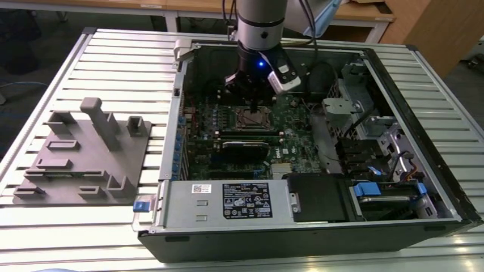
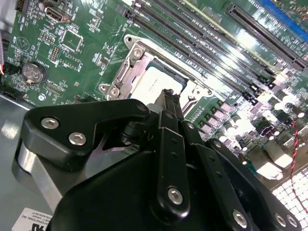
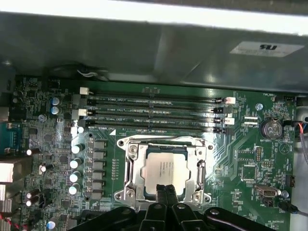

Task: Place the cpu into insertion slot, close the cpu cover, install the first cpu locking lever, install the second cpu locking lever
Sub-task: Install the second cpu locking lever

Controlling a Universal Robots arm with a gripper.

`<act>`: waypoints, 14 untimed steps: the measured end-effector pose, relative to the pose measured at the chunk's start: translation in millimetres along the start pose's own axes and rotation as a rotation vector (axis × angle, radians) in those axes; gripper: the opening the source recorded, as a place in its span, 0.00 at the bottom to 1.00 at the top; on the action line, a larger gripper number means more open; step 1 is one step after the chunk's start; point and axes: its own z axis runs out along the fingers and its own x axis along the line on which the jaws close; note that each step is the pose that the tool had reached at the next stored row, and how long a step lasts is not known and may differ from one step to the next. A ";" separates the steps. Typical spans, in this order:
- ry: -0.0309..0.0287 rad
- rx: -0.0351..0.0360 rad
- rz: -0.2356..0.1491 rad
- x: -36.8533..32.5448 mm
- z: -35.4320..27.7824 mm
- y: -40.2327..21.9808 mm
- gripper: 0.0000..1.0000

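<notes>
my pincer (image 3: 166, 195) is pinched narrow, holding nothing, tips at the near edge of the cpu (image 3: 165, 169) seated under the cpu cover (image 3: 166, 144). pressing off-centre could scrape it.

Even, cool overhead light fills the exterior view — the ribbed white metal table (image 1: 113, 51) is bright, the open black computer case (image 1: 446, 187) shadowed inside. In the second wrist view, glare blooms off the green motherboard (image 2: 231, 120) toward 3 o'clock, while the black close-up gripper (image 2: 166, 103) is soft. In the first wrist view a glaring band runs along the 12 o'clock edge — slightly blurred.
</notes>
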 end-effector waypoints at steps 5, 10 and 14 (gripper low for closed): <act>0.0000 0.0001 0.000 0.2 -0.1 -4.7 0.11; 0.0001 0.0001 0.000 0.4 -0.1 -9.9 0.11; -0.0001 -0.0001 0.000 0.6 -0.1 -13.1 0.11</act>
